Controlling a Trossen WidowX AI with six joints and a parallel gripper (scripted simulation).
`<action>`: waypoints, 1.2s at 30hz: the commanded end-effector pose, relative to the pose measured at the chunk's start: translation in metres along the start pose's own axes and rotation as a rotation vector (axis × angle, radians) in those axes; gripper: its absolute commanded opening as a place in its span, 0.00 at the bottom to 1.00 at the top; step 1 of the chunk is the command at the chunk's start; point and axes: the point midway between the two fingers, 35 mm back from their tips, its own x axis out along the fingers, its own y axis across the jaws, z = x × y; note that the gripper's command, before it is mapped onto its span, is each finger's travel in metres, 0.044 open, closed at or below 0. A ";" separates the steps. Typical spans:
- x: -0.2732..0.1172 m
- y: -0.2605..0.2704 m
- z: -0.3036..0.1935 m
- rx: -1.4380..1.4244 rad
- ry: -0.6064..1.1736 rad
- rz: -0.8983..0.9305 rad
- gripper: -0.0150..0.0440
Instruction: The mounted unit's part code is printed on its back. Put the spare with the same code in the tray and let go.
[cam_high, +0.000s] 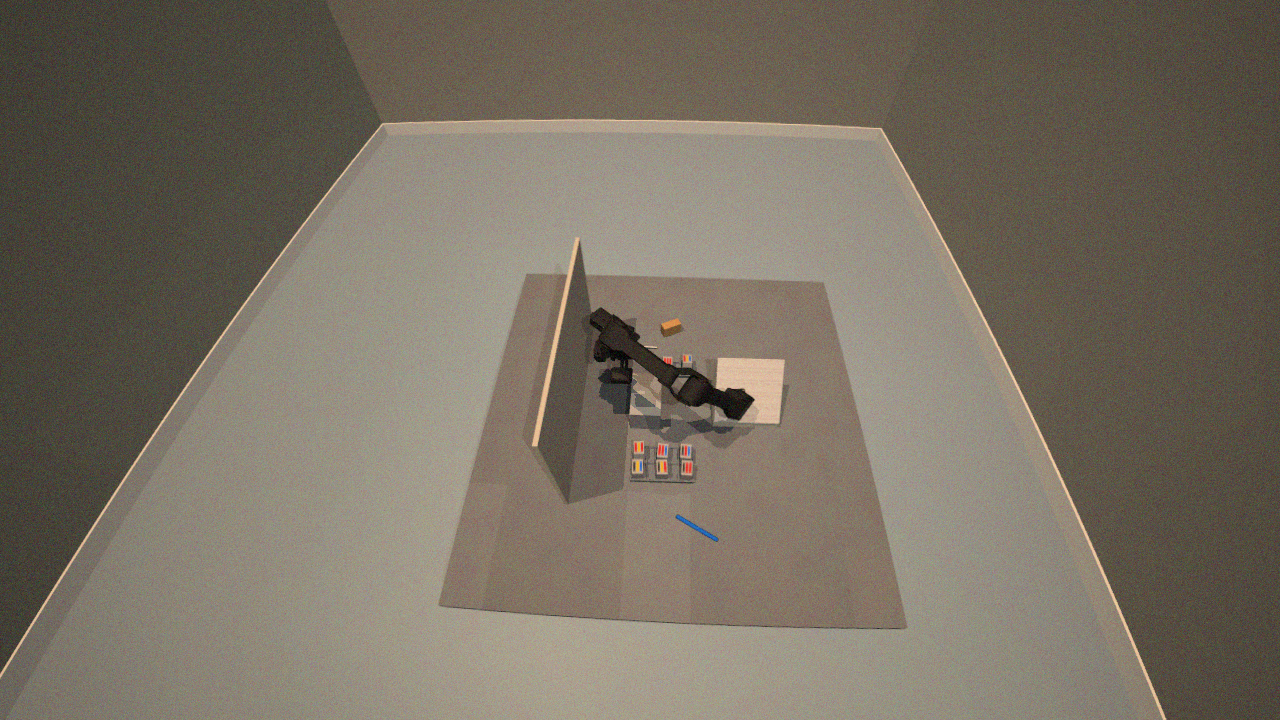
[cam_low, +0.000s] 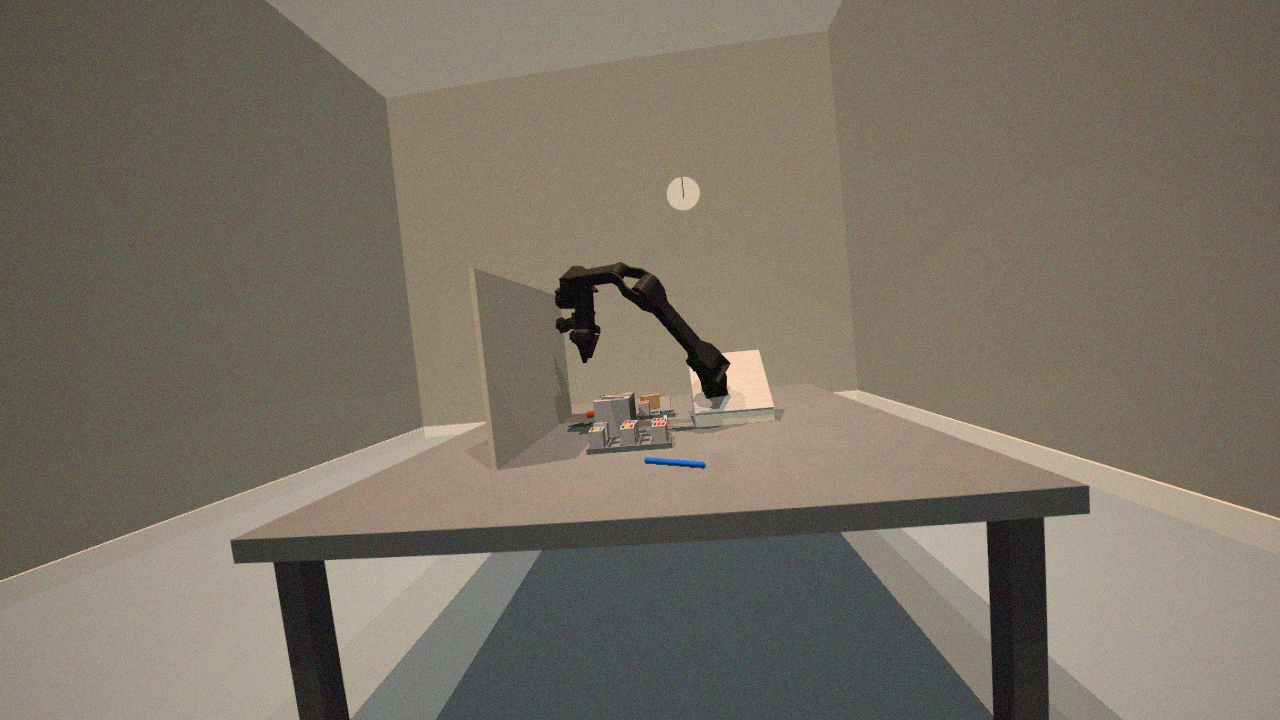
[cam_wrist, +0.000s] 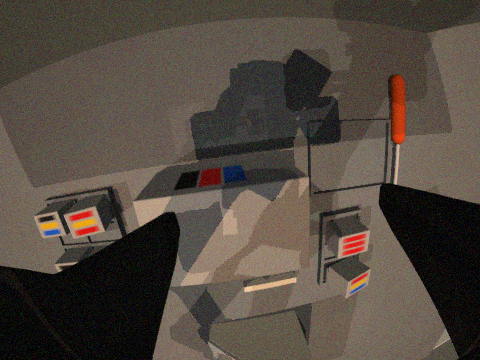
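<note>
The mounted unit (cam_high: 646, 405) (cam_low: 614, 410) (cam_wrist: 240, 225) is a grey box. Its back shows a black, a red and a blue patch, left to right, in the wrist view. Small striped spares stand in a near rack (cam_high: 662, 480) (cam_low: 630, 449); two show at left in the wrist view, one red-yellow-red (cam_wrist: 85, 222), one black-yellow-blue (cam_wrist: 49, 225). Two more, one all red (cam_wrist: 353, 243) and one red-yellow-blue (cam_wrist: 358, 283), stand at right. A dark square outline (cam_wrist: 350, 188) beside them seems to be the tray. My gripper (cam_high: 617, 376) (cam_low: 585, 347) (cam_wrist: 282, 209) is open and empty, high above the unit's back side.
A tall upright panel (cam_high: 559, 358) (cam_low: 519, 358) stands behind the unit. An orange-handled screwdriver (cam_wrist: 397, 112) lies beside the outline. An orange block (cam_high: 670, 327) (cam_low: 650, 401) is at the far side, a blue stick (cam_high: 696, 527) (cam_low: 674, 462) at the near side. A pale slanted board (cam_high: 765, 385) (cam_low: 750, 380) is by the arm's base.
</note>
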 end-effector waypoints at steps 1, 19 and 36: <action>0.007 0.027 0.010 -0.036 0.012 0.069 1.00; 0.007 0.028 0.010 -0.040 0.012 0.069 1.00; 0.012 0.180 -0.111 -0.960 -0.012 0.107 1.00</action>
